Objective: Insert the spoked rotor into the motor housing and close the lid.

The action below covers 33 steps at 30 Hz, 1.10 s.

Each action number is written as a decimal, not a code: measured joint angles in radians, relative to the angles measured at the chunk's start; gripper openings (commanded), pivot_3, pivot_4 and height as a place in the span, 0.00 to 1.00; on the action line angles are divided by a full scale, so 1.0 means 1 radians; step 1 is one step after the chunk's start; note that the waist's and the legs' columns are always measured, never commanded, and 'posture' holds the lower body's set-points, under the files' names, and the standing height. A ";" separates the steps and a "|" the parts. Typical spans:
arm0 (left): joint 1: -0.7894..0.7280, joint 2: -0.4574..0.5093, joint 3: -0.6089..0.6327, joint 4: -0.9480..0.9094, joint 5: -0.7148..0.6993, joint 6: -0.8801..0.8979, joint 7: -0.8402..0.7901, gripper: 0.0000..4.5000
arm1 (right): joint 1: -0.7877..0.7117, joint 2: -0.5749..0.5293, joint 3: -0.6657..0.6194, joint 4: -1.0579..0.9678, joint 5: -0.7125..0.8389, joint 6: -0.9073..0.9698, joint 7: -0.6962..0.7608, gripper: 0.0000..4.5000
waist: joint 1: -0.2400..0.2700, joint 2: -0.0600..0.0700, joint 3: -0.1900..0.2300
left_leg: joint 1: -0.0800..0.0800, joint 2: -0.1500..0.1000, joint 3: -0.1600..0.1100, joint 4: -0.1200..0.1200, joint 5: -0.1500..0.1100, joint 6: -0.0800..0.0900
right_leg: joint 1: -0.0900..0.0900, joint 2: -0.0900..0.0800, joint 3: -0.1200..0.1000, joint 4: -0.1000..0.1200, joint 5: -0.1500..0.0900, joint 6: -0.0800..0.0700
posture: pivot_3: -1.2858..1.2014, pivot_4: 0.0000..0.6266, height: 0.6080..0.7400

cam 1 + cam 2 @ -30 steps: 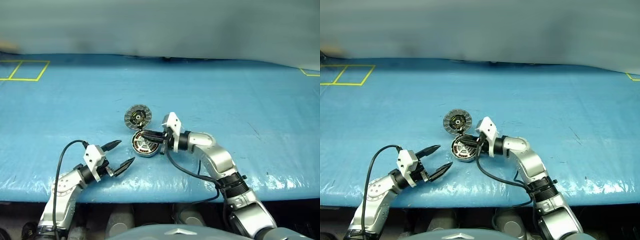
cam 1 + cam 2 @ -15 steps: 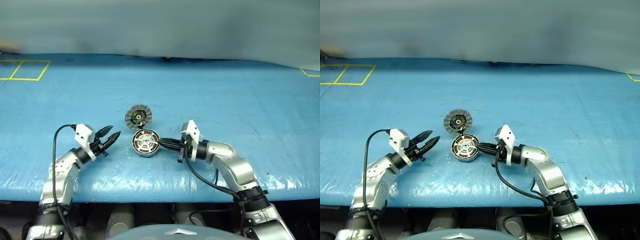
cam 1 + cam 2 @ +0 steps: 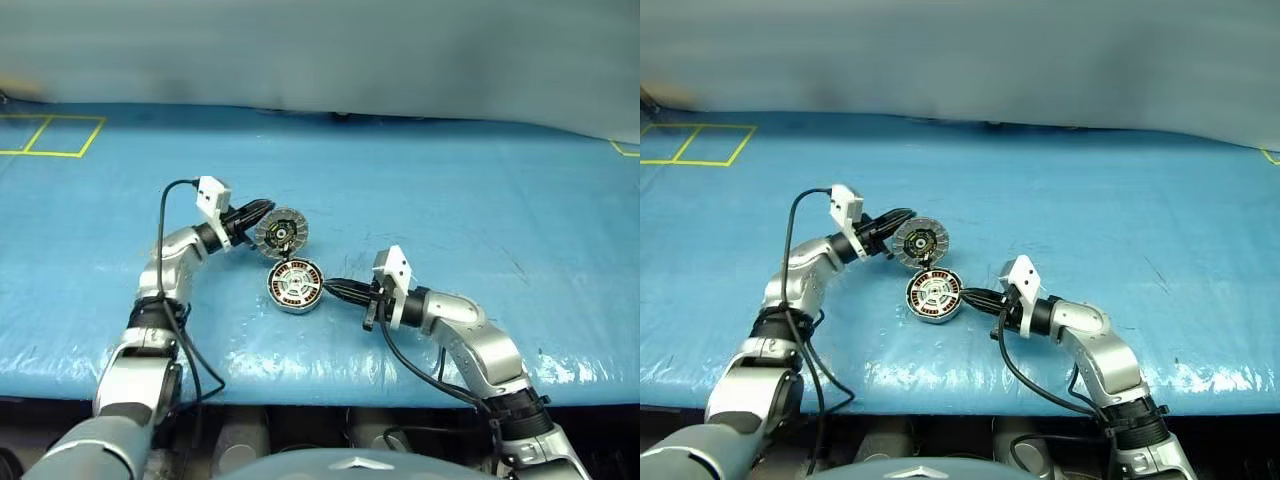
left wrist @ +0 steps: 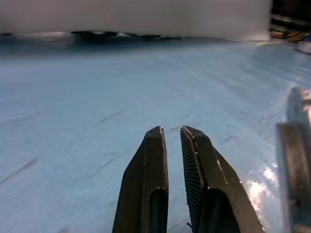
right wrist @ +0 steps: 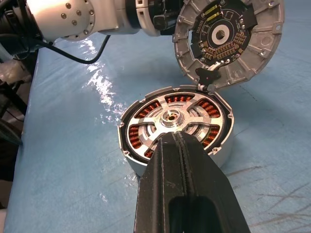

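stretching across both eye views, the blue surface [image 3: 480, 200] carries everything, with yellow tape squares [image 3: 50, 135] at its far left corner. the motor housing [image 3: 295, 286] lies near the middle, open face up, copper windings ringing a silver centre; the spoked rotor [image 5: 171, 120] sits inside it, its silver spokes over the windings. the lid [image 3: 281, 230] stands up on the housing's far edge, tilted, its inner face with dark centre showing in the right wrist view. the left pincer [image 3: 258, 214] reaches in from the left, its tips almost together with a thin gap, right at the lid's left edge; contact cannot be told. the right pincer [image 3: 332, 289] lies just right of the housing, fingers pressed together, empty, tips at the housing's rim.
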 measured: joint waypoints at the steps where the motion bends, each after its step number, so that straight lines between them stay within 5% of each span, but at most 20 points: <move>1: -0.020 -0.001 0.000 0.023 -0.004 0.017 -0.032 0.13 | 0.005 -0.002 -0.001 -0.002 0.000 0.000 -0.002 0.00 | -0.002 0.000 0.000 | 0.000 0.000 0.000 0.000 0.000 0.000 | 0.000 0.000 0.000 0.000 0.000 0.000 | 0.52 0.24 1.00; 17: -0.081 0.017 -0.103 0.015 0.014 0.260 -0.423 0.13 | 0.069 -0.015 -0.051 -0.063 0.004 0.000 -0.078 0.00 | -0.002 0.000 0.000 | -0.001 0.000 -0.001 0.001 0.000 0.000 | 0.000 0.000 0.000 0.001 0.000 0.000 | 0.52 0.24 1.00; 33: 0.108 0.121 -0.199 -0.193 0.054 0.320 -0.463 0.13 | 0.022 -0.015 -0.052 -0.026 -0.005 -0.003 -0.084 0.00 | 0.003 0.000 0.000 | 0.000 0.000 -0.001 0.002 0.000 0.000 | 0.000 0.000 0.000 0.002 0.000 0.000 | 0.52 0.24 1.00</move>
